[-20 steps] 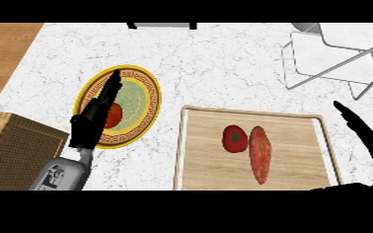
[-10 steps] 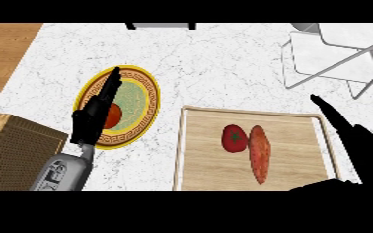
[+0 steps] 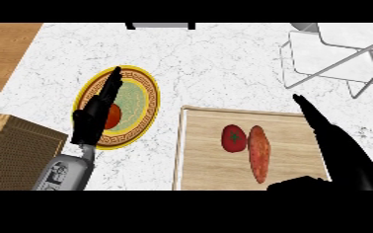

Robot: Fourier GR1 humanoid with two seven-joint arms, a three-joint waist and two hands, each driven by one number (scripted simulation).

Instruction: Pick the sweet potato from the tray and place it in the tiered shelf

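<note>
sweet potato (image 3: pixel 258 153) lies on the wooden tray (image 3: pixel 200 153), untouched.
long, orange and tapered, it touches a red tomato (image 3: pixel 233 138). right robot hand (image 3: pixel 335 145) is over the tray's right side, fingers straight, thumb apart, wrist cut off. left robot hand (image 3: pixel 94 116), fingers straight, partly hides a patterned plate (image 3: pixel 142 103). wire tiered shelf (image 3: pixel 328 54) is cut off at the marble tabletop (image 3: pixel 218 64) corner.

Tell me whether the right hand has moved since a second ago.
Yes. The right hand has shifted left, now reaching over the tray's right edge toward the sweet potato.
</note>
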